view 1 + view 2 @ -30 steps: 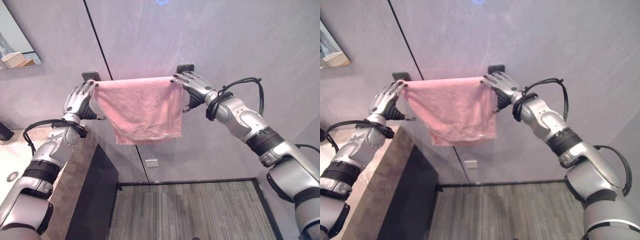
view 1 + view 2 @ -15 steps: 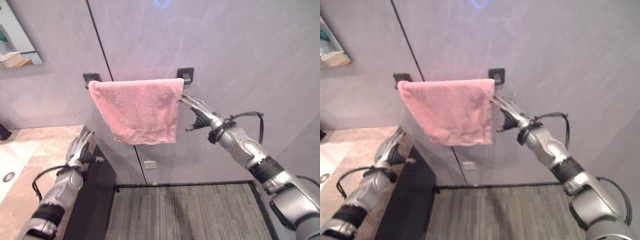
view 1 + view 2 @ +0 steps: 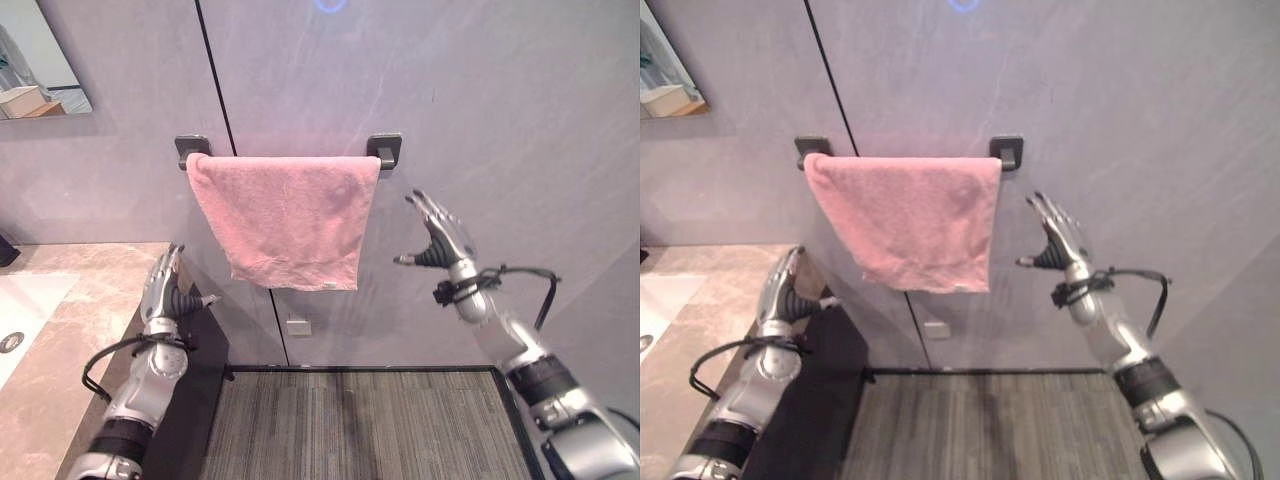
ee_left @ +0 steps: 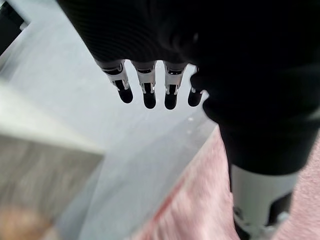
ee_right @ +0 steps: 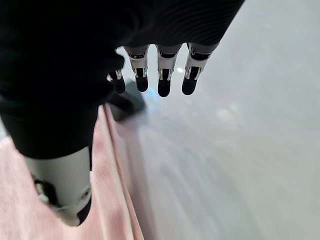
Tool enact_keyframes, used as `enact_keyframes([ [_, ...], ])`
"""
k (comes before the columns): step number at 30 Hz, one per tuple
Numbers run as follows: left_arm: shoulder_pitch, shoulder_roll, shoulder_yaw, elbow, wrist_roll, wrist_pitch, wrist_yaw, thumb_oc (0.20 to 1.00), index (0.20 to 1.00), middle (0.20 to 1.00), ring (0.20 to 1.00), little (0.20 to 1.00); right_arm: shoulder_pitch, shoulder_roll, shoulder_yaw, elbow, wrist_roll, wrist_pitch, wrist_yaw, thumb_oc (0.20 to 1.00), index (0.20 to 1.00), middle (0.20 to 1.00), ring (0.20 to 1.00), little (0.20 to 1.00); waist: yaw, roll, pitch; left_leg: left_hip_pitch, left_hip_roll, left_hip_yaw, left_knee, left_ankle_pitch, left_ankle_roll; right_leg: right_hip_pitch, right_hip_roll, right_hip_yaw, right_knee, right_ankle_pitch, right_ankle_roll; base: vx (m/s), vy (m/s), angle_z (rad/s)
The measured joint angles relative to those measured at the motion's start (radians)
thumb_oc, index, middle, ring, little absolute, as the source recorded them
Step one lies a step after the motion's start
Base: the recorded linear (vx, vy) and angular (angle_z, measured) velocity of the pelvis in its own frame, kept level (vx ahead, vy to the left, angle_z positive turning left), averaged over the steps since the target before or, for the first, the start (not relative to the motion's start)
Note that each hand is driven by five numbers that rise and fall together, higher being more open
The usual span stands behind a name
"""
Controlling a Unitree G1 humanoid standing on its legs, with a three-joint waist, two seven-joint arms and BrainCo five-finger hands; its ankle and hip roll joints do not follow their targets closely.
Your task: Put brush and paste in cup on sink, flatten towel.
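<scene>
A pink towel (image 3: 285,218) hangs spread flat over a wall rail between two dark brackets (image 3: 385,150). My left hand (image 3: 163,286) is open below and left of the towel, over the counter's corner, touching nothing. My right hand (image 3: 440,238) is open to the right of the towel, level with its lower half and apart from it. Straight fingers (image 4: 145,90) show in the left wrist view with the pink towel (image 4: 200,200) beyond. In the right wrist view the straight fingers (image 5: 162,75) point toward a bracket (image 5: 127,102).
A marble counter (image 3: 70,330) with a white sink (image 3: 20,310) runs along the left, over a dark cabinet side (image 3: 195,400). A mirror (image 3: 40,60) hangs at the upper left. A small wall plate (image 3: 298,327) sits below the towel. Striped grey floor (image 3: 360,425) lies below.
Both hands have let go of the towel's top corners and dropped away, the left down to the counter corner, the right out to the right. The towel stays spread on the rail.
</scene>
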Motion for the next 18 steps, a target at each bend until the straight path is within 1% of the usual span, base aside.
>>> enact_keyframes([
  [1,0.013,-0.017,-0.001,0.016,-0.025,-0.007,-0.009,1.000,1.000,1.000,1.000,1.000,0.022,0.005,0.001,0.017,0.018,-0.001,0.001,1.000,1.000,1.000,1.000,1.000,-0.002,0.001,0.000,0.001,0.001,0.000,0.000,-0.002,0.002,0.002,-0.001,0.000,0.000,-0.003,0.002,-0.02,0.004,-0.04],
  [3,0.035,-0.063,-0.008,0.106,-0.092,-0.014,-0.037,1.000,1.000,1.000,1.000,1.000,0.081,0.016,0.000,0.076,0.063,-0.003,0.006,1.000,1.000,1.000,1.000,1.000,-0.011,0.004,0.006,-0.001,-0.003,0.005,0.000,-0.002,0.002,-0.004,-0.005,0.005,0.000,-0.004,0.003,-0.02,0.002,-0.05],
  [4,0.039,-0.078,-0.008,0.141,-0.110,-0.018,-0.042,1.000,1.000,1.000,1.000,1.000,0.098,0.031,-0.013,0.109,0.086,-0.014,0.007,1.000,1.000,1.000,1.000,1.000,-0.011,0.003,0.006,0.001,-0.003,0.005,0.000,-0.002,0.002,-0.001,-0.005,0.005,0.000,-0.004,0.003,0.00,0.000,-0.06],
  [5,0.053,-0.094,-0.011,0.183,-0.137,-0.018,-0.062,1.000,1.000,1.000,1.000,1.000,0.126,0.045,-0.015,0.156,0.120,-0.010,0.017,1.000,1.000,1.000,1.000,1.000,-0.017,0.001,0.006,0.003,-0.003,0.008,0.000,-0.004,0.003,-0.002,-0.005,0.008,0.000,-0.004,0.003,0.00,0.000,0.00],
  [6,0.062,-0.101,-0.010,0.194,-0.138,-0.021,-0.065,1.000,1.000,1.000,1.000,1.000,0.147,0.046,-0.017,0.166,0.132,-0.017,0.022,1.000,1.000,1.000,1.000,1.000,-0.019,0.001,0.007,0.002,-0.003,0.008,0.000,-0.004,0.004,-0.002,-0.005,0.008,0.000,-0.005,0.004,0.00,0.000,0.00],
  [7,0.079,-0.115,-0.014,0.232,-0.165,-0.027,-0.074,1.000,1.000,1.000,1.000,1.000,0.188,0.057,-0.021,0.211,0.175,-0.028,0.030,1.000,1.000,1.000,1.000,1.000,-0.023,0.001,0.007,0.002,-0.004,0.008,0.000,-0.004,0.004,-0.002,-0.006,0.008,0.000,-0.005,0.004,-0.03,-0.002,0.01],
  [8,0.086,-0.124,-0.014,0.257,-0.177,-0.034,-0.076,1.000,1.000,1.000,1.000,1.000,0.209,0.076,-0.035,0.245,0.207,-0.039,0.035,1.000,1.000,1.000,1.000,1.000,-0.027,0.000,0.007,0.003,-0.005,0.008,0.000,-0.004,0.004,-0.002,-0.006,0.008,0.000,-0.005,0.004,0.00,0.000,0.00],
  [9,0.099,-0.132,-0.013,0.275,-0.183,-0.033,-0.078,1.000,1.000,1.000,1.000,1.000,0.230,0.097,-0.046,0.276,0.233,-0.037,0.043,1.000,1.000,1.000,1.000,1.000,-0.027,0.001,0.007,0.005,-0.005,0.008,0.000,-0.005,0.005,0.001,-0.007,0.008,0.000,-0.005,0.004,0.00,0.000,0.00],
  [10,0.108,-0.151,-0.014,0.329,-0.218,-0.041,-0.096,1.000,1.000,1.000,1.000,1.000,0.266,0.104,-0.040,0.324,0.276,-0.044,0.057,1.000,1.000,1.000,1.000,1.000,-0.029,0.003,0.008,0.005,-0.006,0.011,0.000,-0.006,0.005,-0.001,-0.008,0.010,0.000,-0.006,0.006,0.00,0.000,0.00],
  [13,0.115,-0.176,-0.013,0.442,-0.265,-0.038,-0.129,1.000,1.000,1.000,1.000,1.000,0.304,0.124,-0.047,0.431,0.348,-0.039,0.087,1.000,1.000,1.000,1.000,1.000,-0.031,0.004,0.008,0.005,-0.006,0.013,0.000,-0.009,0.008,-0.001,-0.009,0.011,0.000,-0.007,0.006,0.00,0.000,0.00],
  [14,0.124,-0.190,-0.014,0.485,-0.294,-0.039,-0.147,1.000,1.000,1.000,1.000,1.000,0.314,0.134,-0.050,0.501,0.395,-0.045,0.093,1.000,1.000,1.000,1.000,1.000,-0.033,0.003,0.009,0.002,-0.005,0.014,0.000,-0.011,0.011,-0.005,-0.008,0.013,0.000,-0.006,0.007,0.00,0.000,0.00],
  [18,0.134,-0.202,-0.017,0.525,-0.335,-0.041,-0.166,1.000,1.000,1.000,1.000,1.000,0.327,0.147,-0.053,0.538,0.474,-0.047,0.104,1.000,1.000,1.000,1.000,1.000,-0.035,0.004,0.008,0.002,-0.005,0.014,0.000,-0.011,0.012,-0.006,-0.008,0.013,0.000,-0.005,0.007,0.00,0.000,0.00],
])
